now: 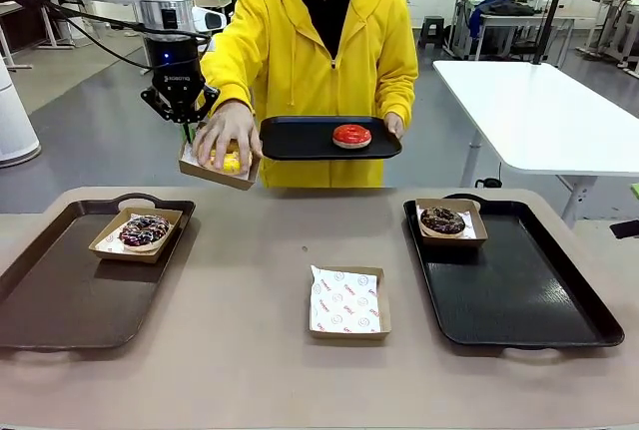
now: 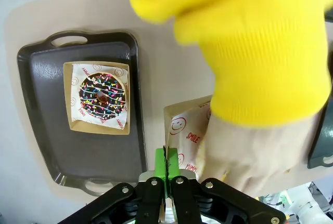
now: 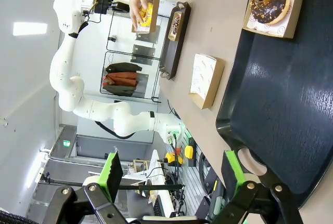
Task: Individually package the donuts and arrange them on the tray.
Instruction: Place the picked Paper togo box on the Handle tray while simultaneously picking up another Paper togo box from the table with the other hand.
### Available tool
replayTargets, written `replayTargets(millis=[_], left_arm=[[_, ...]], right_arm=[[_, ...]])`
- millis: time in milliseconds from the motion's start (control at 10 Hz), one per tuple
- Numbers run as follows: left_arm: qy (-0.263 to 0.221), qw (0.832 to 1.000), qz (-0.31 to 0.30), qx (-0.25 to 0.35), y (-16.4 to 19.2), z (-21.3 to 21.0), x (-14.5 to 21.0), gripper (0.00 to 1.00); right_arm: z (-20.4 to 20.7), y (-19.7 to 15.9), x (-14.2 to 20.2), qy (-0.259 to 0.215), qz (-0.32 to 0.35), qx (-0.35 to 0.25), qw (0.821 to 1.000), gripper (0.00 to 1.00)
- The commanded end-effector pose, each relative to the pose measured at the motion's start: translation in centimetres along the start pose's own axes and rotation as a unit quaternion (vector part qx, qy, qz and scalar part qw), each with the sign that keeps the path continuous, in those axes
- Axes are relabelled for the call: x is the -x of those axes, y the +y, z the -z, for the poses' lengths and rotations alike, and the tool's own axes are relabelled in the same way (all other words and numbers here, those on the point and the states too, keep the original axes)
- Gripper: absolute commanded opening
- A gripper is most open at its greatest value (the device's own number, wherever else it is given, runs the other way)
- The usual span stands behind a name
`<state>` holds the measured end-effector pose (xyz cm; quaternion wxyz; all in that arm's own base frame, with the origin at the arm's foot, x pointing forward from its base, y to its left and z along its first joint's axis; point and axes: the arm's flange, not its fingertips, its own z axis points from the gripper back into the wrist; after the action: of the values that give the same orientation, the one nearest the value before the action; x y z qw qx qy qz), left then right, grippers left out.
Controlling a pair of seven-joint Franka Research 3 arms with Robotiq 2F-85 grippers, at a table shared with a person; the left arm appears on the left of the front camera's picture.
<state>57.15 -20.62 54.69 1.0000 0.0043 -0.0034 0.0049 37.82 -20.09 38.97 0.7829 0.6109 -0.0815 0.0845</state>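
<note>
Paper liner (image 2: 188, 133) in the cardboard tray (image 2: 174, 110) is showing red print: "SMILE" beside a line-drawn smiley face. Below it a word is starting "YUMM", with the rest running toward the person's hand.

The same red pattern is repeating on the liner under the sprinkled donut (image 2: 102, 95), too small to read.

Small white lettering on the left hand's black body is reading "ROBOTIQ".

Red marks are showing on the liner of the empty box (image 1: 345, 301) mid-worktop, illegible.
</note>
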Motion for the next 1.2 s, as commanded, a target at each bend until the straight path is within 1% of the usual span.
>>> replayTargets(millis=[0, 1100], left_arm=[[-0.001, 1.000, 0.000, 0.000, 0.23, -0.15, 0.50, 0.00], [-0.001, 1.000, 0.000, 0.000, 0.23, -0.15, 0.50, 0.00]], right_arm=[[-0.05, 0.22, 0.14, 0.003, 0.000, 0.003, 1.000, 1.00], [-0.05, 0.22, 0.14, 0.003, 0.000, 0.003, 1.000, 1.00]])
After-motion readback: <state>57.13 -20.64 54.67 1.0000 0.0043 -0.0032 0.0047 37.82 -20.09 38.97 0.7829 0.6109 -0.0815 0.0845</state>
